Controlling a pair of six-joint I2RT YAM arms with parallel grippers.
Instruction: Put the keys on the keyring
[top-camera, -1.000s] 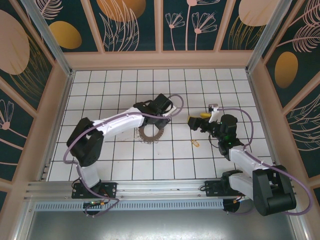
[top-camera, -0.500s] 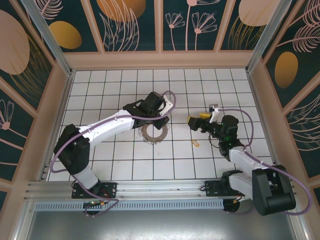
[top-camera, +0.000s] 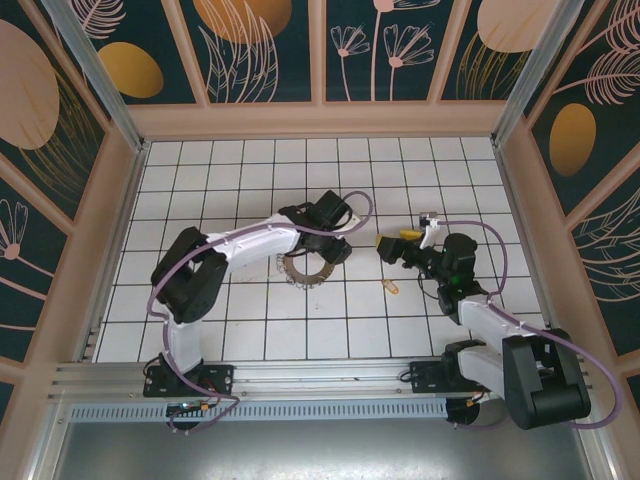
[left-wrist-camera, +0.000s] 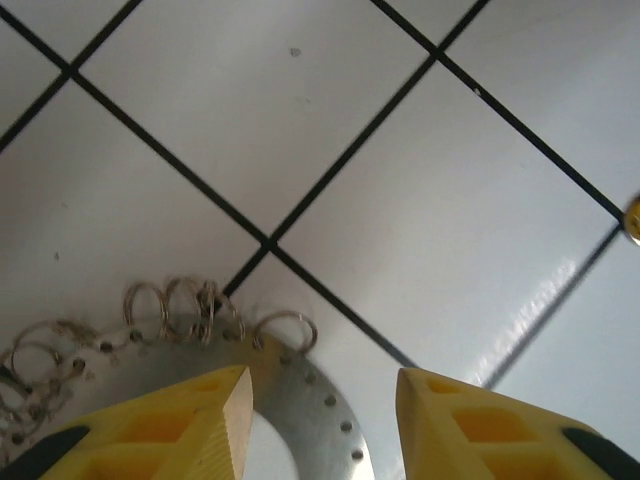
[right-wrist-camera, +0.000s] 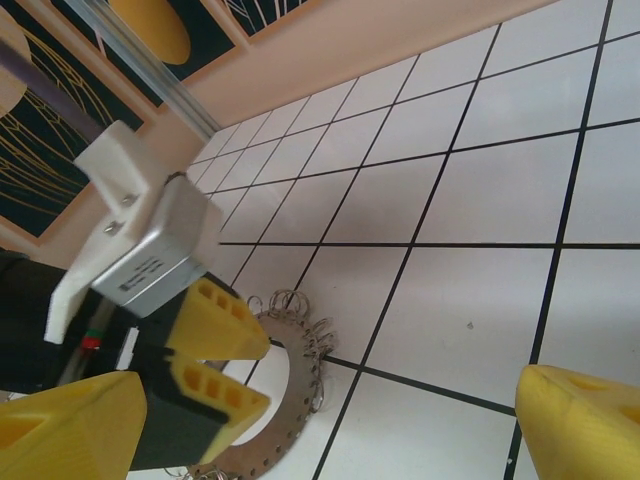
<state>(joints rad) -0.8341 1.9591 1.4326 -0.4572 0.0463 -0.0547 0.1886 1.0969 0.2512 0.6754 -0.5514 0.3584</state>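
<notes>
**Overhead view.** My left gripper (top-camera: 336, 250), with yellow fingers, hangs over the right rim of the thin dark-brown keyring (top-camera: 305, 268). This is a flat ring with a wide hole and small silvery wire loops fringing its edge. It lies flat near the middle of the white tiled floor (top-camera: 250, 320) with black grid lines. The tiny yellow-tan key (top-camera: 391, 288) lies on the floor to the right of the keyring, well apart from it. It is on the near side of my right gripper (top-camera: 394, 240), and neither gripper touches it.

**Left wrist view.** My left gripper (left-wrist-camera: 323, 392) stands partly open, with nothing between its pads. The perforated band of the keyring (left-wrist-camera: 300, 385) and its wire loops lie just beyond the tips. I cannot tell whether the tips touch it.

**Right wrist view.** My right gripper (right-wrist-camera: 332, 388) is spread wide and holds nothing. Beyond its fingers, the left gripper (right-wrist-camera: 215, 350) sits above the keyring (right-wrist-camera: 303, 380).
</notes>
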